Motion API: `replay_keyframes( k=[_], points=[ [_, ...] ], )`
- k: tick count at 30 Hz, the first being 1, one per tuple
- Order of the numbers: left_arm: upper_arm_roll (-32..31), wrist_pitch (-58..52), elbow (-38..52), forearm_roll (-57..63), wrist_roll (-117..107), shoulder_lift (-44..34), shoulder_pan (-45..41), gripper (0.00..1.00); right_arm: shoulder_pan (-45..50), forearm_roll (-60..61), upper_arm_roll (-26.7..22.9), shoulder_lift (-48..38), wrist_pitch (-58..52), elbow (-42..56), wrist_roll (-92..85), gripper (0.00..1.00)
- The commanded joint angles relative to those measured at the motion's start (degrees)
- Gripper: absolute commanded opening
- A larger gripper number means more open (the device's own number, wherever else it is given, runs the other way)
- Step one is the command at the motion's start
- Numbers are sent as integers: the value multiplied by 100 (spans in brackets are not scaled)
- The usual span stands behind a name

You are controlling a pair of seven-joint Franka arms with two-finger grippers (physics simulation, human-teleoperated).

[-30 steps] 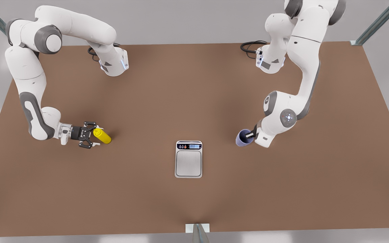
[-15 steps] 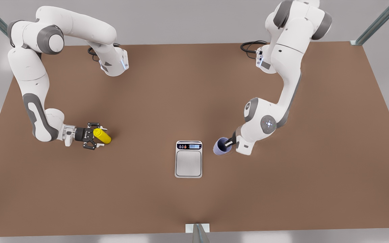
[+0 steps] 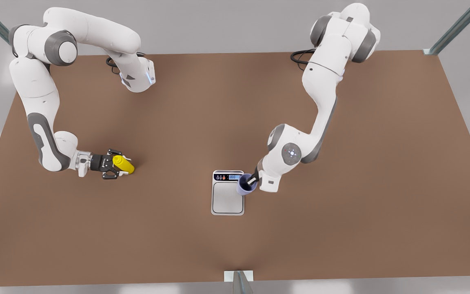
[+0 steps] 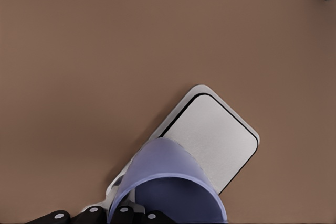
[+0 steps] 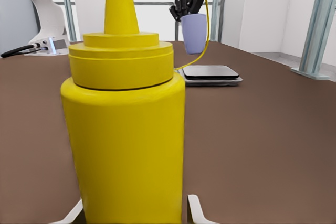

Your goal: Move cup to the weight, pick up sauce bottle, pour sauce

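Note:
The lavender-blue cup (image 3: 245, 185) hangs in my left gripper (image 3: 251, 180), which is shut on its rim with one finger inside. It hovers over the front view's right edge of the weight (image 3: 227, 198), beside the blue display. The left wrist view looks down past the cup (image 4: 168, 182) onto the weighing plate (image 4: 210, 135). The yellow sauce bottle (image 3: 124, 164) stands on the table at the front view's left. My right gripper (image 3: 120, 165) is shut on it from the side, white fingertips (image 5: 197, 211) flanking the bottle (image 5: 126, 129). From there the cup (image 5: 195, 32) floats above the weight (image 5: 210, 73).
The brown table (image 3: 341, 228) stretches wide around the weight. A small metal bracket (image 3: 238, 276) sits at its near edge. Black cables (image 3: 300, 57) lie by the arm bases at the back, and metal posts (image 3: 455, 28) stand at the corners.
My left gripper carried the cup toward the front view's left, from open table to the weight's edge. My right gripper's fingers narrowed onto the sauce bottle, which stayed put.

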Motion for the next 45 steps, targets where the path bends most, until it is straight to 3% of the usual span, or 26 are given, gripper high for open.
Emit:
replay_keyframes(
  k=[1,5,21,22,23,24,25,36,40,43,45],
  points=[
    [13,14,24,-301,-32,23,-34,21,0,0,0,0,0,-5,0,64],
    [92,-12,560,-275,-418,313,-192,21,0,0,0,0,0,-5,0,63],
    [136,251,1246,138,-1307,919,-429,21,0,88,0,0,-26,-5,35,58],
    [127,251,1246,138,-1307,919,-429,42,-9,88,0,0,-26,-5,44,58],
    [127,251,1246,138,-1298,919,-429,80,-9,88,9,0,-26,-5,44,58],
    [127,251,1246,182,-1306,919,-429,84,-9,88,0,0,-26,-5,44,57],
    [127,251,1237,226,-1307,919,-429,98,-9,97,9,-9,-35,-5,53,57],
    [127,199,1237,253,-1342,787,-438,100,105,123,26,-510,-255,539,1177,57],
    [119,172,1237,261,-1342,708,-438,100,738,53,-9,-676,87,1111,2258,57],
    [285,-196,1027,279,-1140,155,-385,100,1195,26,0,-826,632,1199,2795,57],
    [619,-258,289,244,-534,-451,-385,100,1537,26,-9,-932,1001,1243,3084,57]
  ],
)
